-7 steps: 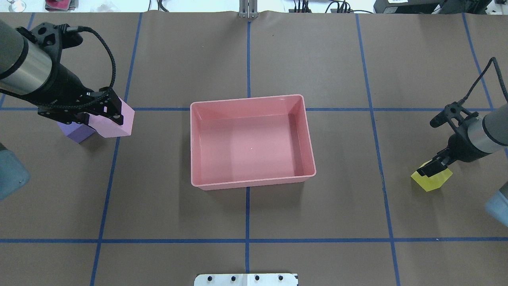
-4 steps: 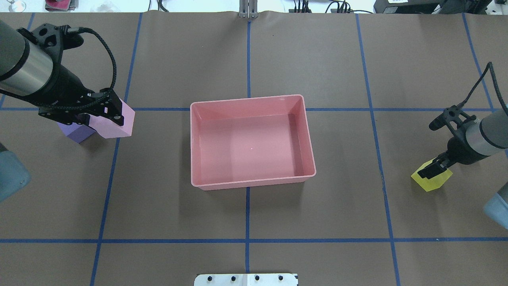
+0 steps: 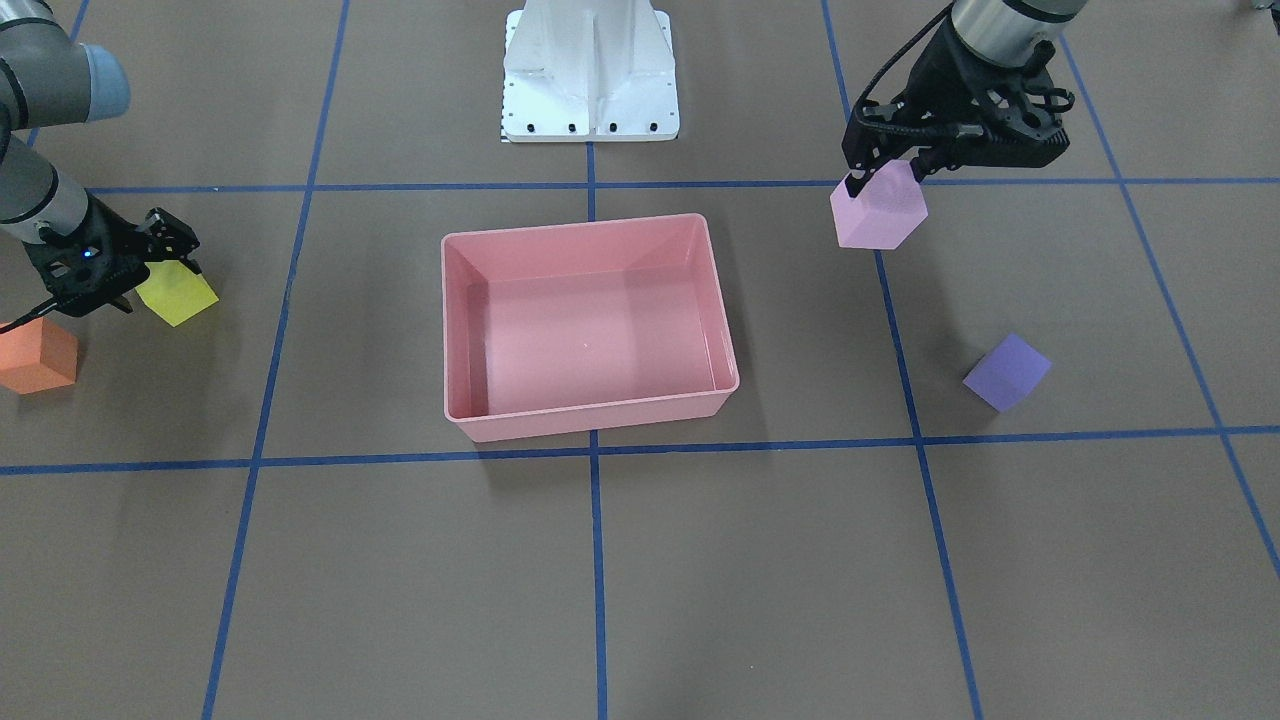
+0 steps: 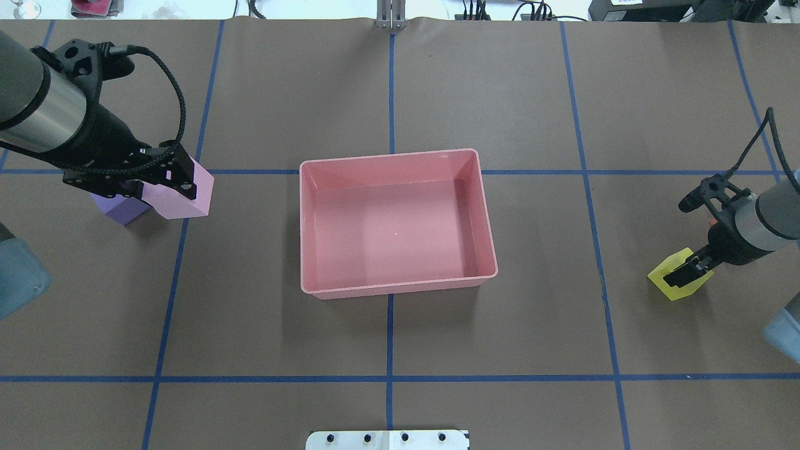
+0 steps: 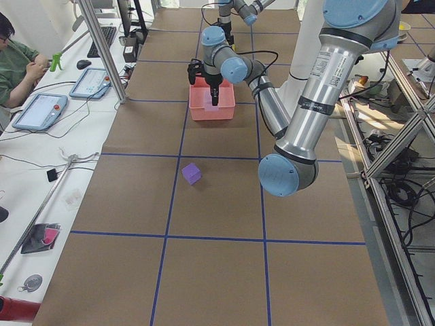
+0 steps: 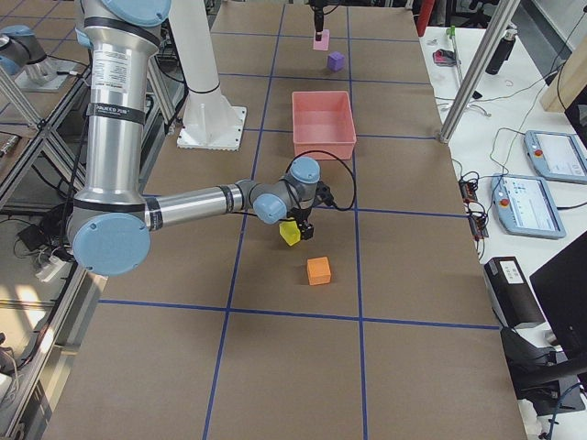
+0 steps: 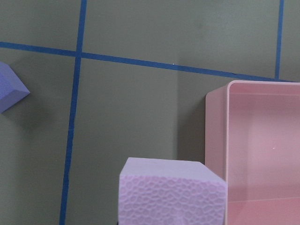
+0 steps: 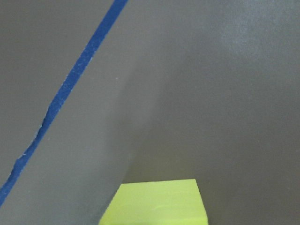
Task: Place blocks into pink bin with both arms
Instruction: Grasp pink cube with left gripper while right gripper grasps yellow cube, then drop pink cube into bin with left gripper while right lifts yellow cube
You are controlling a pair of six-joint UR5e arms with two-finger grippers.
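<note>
My left gripper [image 4: 167,181] is shut on the pink-lilac block [image 4: 186,195] and holds it above the table, left of the pink bin [image 4: 304,231]. The block also shows in the front view [image 3: 878,212] and the left wrist view [image 7: 171,192]. The purple block [image 4: 119,209] lies on the table under the left arm. My right gripper [image 4: 689,269] is still open around the yellow block [image 4: 672,282] on the table, far right of the bin. The orange block [image 3: 38,356] lies beside it. The bin [image 3: 447,330] is empty.
The white robot base [image 3: 590,70] stands behind the bin in the front view. Blue tape lines cross the brown table cover [image 4: 387,350]. An operator's desk with tablets [image 5: 41,109] runs along the far side of the table.
The left gripper with the pink-lilac block has stayed in place. The right wrist has shifted a little toward the robot, just closing on the yellow block.
</note>
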